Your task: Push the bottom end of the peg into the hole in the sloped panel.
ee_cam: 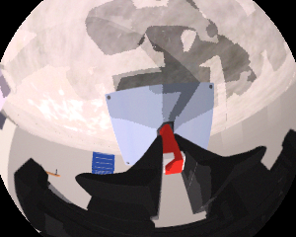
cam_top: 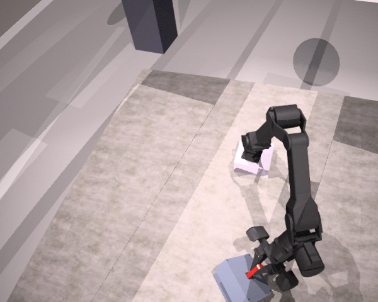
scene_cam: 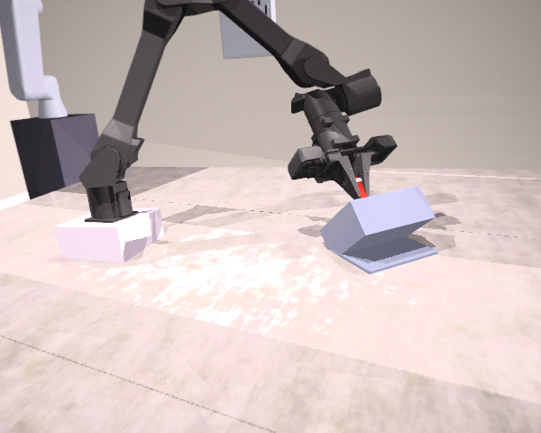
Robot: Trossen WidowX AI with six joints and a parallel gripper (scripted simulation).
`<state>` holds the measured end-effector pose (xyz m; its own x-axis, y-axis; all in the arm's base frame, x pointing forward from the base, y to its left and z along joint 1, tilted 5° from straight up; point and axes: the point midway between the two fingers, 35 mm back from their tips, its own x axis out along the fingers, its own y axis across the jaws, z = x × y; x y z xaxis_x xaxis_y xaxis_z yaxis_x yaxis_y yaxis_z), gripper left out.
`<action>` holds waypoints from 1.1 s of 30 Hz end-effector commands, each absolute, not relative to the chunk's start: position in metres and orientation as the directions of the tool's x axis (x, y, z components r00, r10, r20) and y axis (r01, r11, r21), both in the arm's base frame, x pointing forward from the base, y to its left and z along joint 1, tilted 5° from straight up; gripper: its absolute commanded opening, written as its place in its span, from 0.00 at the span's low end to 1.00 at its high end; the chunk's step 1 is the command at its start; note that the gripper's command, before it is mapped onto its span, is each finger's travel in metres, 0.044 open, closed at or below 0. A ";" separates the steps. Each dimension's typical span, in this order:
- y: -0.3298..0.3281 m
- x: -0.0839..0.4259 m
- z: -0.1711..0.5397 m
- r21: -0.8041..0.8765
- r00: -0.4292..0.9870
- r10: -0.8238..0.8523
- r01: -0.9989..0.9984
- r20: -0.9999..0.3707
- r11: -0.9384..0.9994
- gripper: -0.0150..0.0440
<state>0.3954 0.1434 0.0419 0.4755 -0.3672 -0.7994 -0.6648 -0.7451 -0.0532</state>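
Gripper [scene_cam: 360, 179] closed on the red peg [scene_cam: 362, 188], which is clamped between the two dark fingers [cam_top: 257, 258] and slants downward from them. The peg's lower end lies just below the fingertips, inside the hole in the sloped face of the pale blue panel [scene_cam: 385, 214]; the hole itself is hidden by the peg and fingers, so depth of entry cannot be told. In the wrist view the peg [ee_cam: 171, 152] runs up from between the fingers to the panel [ee_cam: 138, 121] directly ahead, its far end inside the hole in the panel's face. In the top view the peg [cam_top: 254, 270] points from the gripper [cam_top: 260, 265] toward the panel [cam_top: 234, 276]. The panel rests on a thin base plate [scene_cam: 391, 258] under the gripper. The arm's white base block [scene_cam: 105, 237] stands well behind the gripper.
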 end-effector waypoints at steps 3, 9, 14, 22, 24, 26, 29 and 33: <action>0.143 0.395 0.042 -0.053 0.476 -0.367 -0.665 -0.799 -0.745 0.34; 0.143 0.395 0.042 -0.053 0.476 -0.367 -0.665 -0.799 -0.745 0.61; 0.144 0.395 0.042 -0.053 0.476 -0.367 -0.665 -0.799 -0.745 0.83; 0.150 0.389 0.054 -0.052 0.474 -0.366 -0.664 -0.801 -0.746 1.00; 0.153 0.387 0.058 -0.052 0.473 -0.366 -0.664 -0.801 -0.746 1.00; 0.155 0.384 0.062 -0.052 0.473 -0.365 -0.664 -0.802 -0.746 1.00; 0.158 0.381 0.068 -0.051 0.472 -0.365 -0.663 -0.803 -0.747 1.00; 0.162 0.376 0.075 -0.050 0.471 -0.364 -0.663 -0.803 -0.747 1.00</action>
<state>0.3772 0.1592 0.0677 0.4650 -0.3662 -0.8060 -0.6613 -0.7490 -0.0412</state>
